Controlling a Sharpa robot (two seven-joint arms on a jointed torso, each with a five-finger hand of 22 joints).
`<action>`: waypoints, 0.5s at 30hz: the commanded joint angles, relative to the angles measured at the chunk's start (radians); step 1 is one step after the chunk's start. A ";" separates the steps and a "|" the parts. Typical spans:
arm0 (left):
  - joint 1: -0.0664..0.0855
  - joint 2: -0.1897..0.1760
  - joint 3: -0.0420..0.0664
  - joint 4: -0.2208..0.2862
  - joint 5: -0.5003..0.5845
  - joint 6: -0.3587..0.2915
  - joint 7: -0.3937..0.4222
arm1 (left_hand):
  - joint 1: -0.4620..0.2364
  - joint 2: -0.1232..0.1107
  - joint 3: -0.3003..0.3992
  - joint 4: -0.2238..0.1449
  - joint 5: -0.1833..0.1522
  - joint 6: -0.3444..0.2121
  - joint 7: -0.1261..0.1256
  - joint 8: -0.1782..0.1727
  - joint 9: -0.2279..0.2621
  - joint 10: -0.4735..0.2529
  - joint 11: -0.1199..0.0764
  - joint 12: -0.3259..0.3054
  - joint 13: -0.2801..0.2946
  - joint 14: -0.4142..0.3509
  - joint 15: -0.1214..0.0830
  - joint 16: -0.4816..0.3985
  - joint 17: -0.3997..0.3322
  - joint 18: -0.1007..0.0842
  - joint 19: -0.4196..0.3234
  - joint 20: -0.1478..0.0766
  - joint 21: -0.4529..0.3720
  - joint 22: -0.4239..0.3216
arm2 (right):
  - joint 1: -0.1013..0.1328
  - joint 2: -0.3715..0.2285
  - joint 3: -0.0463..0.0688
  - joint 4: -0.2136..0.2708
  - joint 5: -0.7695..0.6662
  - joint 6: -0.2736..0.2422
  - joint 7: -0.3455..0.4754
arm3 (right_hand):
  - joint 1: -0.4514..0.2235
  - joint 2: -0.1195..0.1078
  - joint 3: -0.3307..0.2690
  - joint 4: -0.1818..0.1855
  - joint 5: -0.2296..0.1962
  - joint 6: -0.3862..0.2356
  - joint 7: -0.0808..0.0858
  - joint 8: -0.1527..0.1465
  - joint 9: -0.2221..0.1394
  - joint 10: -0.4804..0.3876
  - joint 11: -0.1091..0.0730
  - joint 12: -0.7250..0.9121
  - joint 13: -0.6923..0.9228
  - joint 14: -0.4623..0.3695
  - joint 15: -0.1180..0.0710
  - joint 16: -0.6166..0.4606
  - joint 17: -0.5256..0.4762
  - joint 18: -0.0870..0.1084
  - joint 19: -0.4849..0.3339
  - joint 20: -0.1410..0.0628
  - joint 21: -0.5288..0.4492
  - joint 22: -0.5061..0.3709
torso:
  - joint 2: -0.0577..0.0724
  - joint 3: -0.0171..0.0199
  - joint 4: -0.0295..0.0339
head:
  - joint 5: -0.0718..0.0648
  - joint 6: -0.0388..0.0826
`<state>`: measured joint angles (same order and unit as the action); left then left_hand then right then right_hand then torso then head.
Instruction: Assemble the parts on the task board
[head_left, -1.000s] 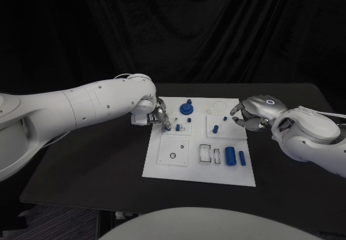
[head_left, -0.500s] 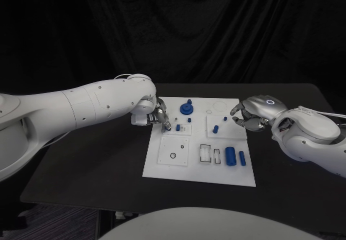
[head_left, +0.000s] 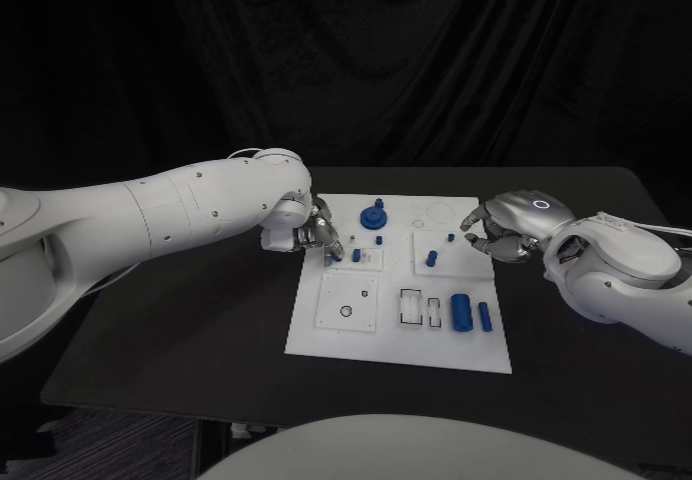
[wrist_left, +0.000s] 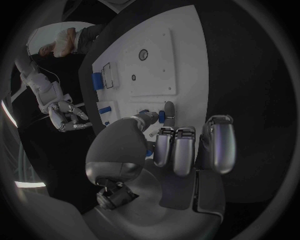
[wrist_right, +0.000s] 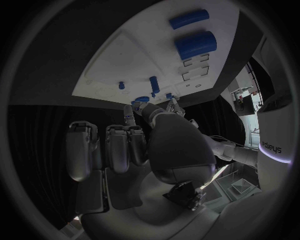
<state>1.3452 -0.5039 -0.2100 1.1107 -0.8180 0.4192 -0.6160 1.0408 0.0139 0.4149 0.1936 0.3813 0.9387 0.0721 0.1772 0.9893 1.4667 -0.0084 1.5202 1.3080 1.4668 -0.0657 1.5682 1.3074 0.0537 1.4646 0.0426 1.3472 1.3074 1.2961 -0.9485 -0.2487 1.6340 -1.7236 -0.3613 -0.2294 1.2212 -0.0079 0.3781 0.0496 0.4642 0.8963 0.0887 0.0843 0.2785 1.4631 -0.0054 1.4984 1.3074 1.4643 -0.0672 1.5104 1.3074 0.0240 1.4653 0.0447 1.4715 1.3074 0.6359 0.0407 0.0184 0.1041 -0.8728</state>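
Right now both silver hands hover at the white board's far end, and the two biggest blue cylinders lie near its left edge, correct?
Not quite. In the head view the two blue cylinders lie near the white board's right edge. The left hand and right hand are at its far end.

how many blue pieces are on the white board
8: tall blue knob, small blue stud, short blue peg and a small blue piece at the left hand's fingertips far left; tiny blue stud and long blue peg far right; thick blue cylinder and thin blue cylinder near right. The fingers may hide more.
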 joint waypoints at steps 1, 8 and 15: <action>-0.007 0.001 -0.002 0.002 -0.001 0.018 0.008 | -0.043 -0.002 -0.038 0.029 -0.050 -0.003 0.007 -0.029 -0.029 0.062 0.012 -0.005 0.225 0.104 0.013 0.003 0.263 -0.004 0.011 0.013 -0.007 0.196 | -0.002 -0.001 0.001 0.000 -0.003 0.001 -0.017 | -0.002 0.009 0.005 0.002 0.006 0.005 0.001 -0.007 -0.001 0.048 -0.005 -0.004 0.185 0.082 -0.007 -0.003 0.146 0.003 0.055 -0.007 -0.003 0.228 | 0.000 0.0001 -0.0002 | -0.002 0.000; -0.007 -0.001 -0.002 0.002 -0.001 0.018 0.009 | -0.080 0.009 -0.079 0.058 -0.061 0.007 0.010 -0.048 -0.054 0.060 0.016 -0.006 0.225 0.104 0.016 0.003 0.263 -0.003 0.009 0.017 -0.011 0.196 | -0.002 0.000 0.001 -0.001 -0.003 0.003 -0.017 | -0.002 0.009 0.005 0.002 0.006 0.005 0.001 -0.007 -0.001 0.048 -0.005 -0.004 0.185 0.082 -0.007 -0.003 0.146 0.003 0.055 -0.007 -0.003 0.228 | 0.000 -0.0001 0.0011 | -0.001 0.000; -0.008 -0.003 -0.002 0.002 -0.001 0.018 0.012 | -0.094 0.008 -0.100 0.069 -0.065 0.009 0.011 -0.055 -0.063 0.059 0.017 -0.007 0.224 0.104 0.018 0.003 0.263 -0.002 0.007 0.019 -0.014 0.195 | -0.002 0.001 0.001 -0.002 -0.003 0.006 -0.017 | -0.002 0.009 0.005 0.002 0.006 0.005 0.001 -0.007 -0.001 0.048 -0.005 -0.004 0.185 0.082 -0.007 -0.003 0.146 0.003 0.055 -0.007 -0.003 0.228 | 0.000 -0.0005 0.0013 | 0.000 0.000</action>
<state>1.3447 -0.5068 -0.2087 1.1119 -0.8164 0.4227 -0.6125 0.9561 0.0231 0.3211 0.2625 0.3200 0.9432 0.0792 0.1249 0.9288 1.4632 0.0023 1.5170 1.3080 1.4636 -0.0551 1.5682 1.3074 0.0536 1.4691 0.0543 1.3383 1.3073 1.2960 -0.9478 -0.2487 1.6325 -1.7236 -0.3598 -0.2294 1.2212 -0.0079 0.3781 0.0496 0.4642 0.8963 0.0887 0.0843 0.2785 1.4631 -0.0055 1.4984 1.3074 1.4643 -0.0672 1.5104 1.3074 0.0240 1.4653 0.0447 1.4715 1.3073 0.6359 0.0407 0.0194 0.1036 -0.8728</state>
